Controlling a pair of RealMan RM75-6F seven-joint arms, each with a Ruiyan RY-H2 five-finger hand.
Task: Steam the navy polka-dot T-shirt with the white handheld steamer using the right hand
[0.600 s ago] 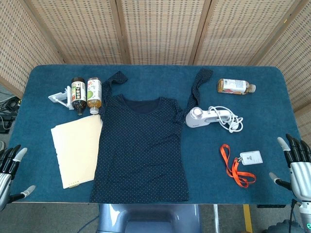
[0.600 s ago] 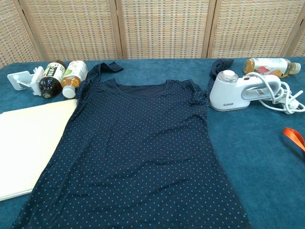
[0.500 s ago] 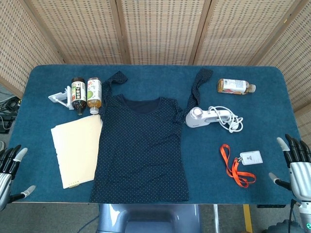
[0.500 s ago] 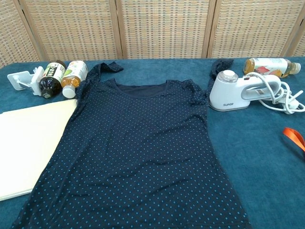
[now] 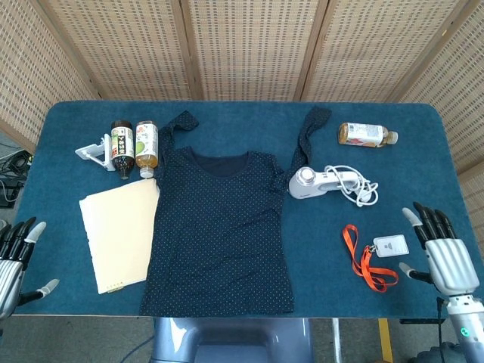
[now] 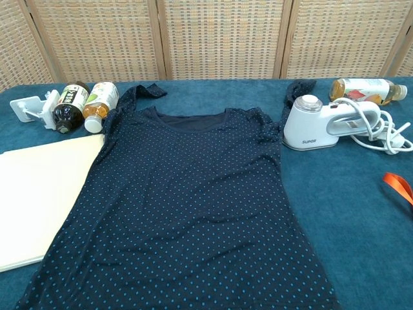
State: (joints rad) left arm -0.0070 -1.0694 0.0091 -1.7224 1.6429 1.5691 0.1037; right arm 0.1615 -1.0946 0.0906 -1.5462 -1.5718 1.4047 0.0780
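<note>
The navy polka-dot T-shirt [image 5: 219, 227] [image 6: 187, 206] lies flat in the middle of the blue table, neck toward the back. The white handheld steamer [image 5: 318, 181] [image 6: 322, 123] lies on its side just right of the shirt's right sleeve, its coiled white cord [image 5: 363, 190] trailing to the right. My right hand [image 5: 441, 253] hovers open over the table's front right corner, well short of the steamer. Off the front left corner, my left hand [image 5: 15, 261] is open and holds nothing. Neither hand appears in the chest view.
Two bottles [image 5: 134, 144] and a white clip holder [image 5: 92, 151] lie at the back left. A cream folder [image 5: 117, 231] lies left of the shirt. Another bottle [image 5: 365, 134] lies behind the steamer. An orange lanyard with badge [image 5: 374, 257] lies near my right hand.
My right hand has moved left and forward over the table's front right corner. The left hand has shifted slightly. Shirt and steamer have not moved.
</note>
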